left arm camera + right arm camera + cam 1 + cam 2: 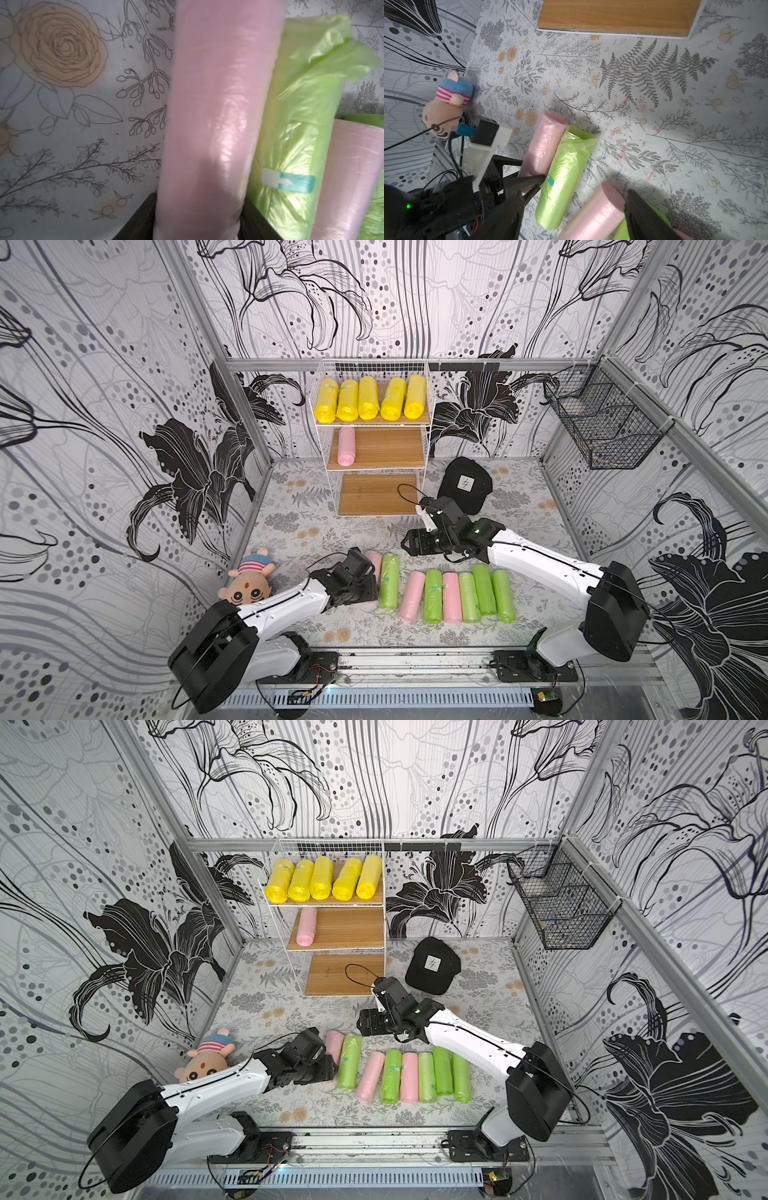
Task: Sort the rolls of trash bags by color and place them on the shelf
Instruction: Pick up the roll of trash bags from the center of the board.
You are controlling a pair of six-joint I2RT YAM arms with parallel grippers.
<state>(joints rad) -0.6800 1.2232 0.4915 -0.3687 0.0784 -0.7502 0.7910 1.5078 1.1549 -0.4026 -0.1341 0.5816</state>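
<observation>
Black cap [464, 485] lies toward the rear right of the floral table cover [299, 526]; plush doll [248, 583] lies against the left wall [124, 472]. Black wire mesh basket [604, 425] hangs on the right wall [715, 414]; contents indistinct.

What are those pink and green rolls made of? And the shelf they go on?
The pink roll and green roll look like thin plastic film: glossy, translucent, wrinkled, with a loose flap at the green one's end. The shelf's boards look like light wood or wood-grain laminate, matte; its frame seems white-coated wire.
</observation>
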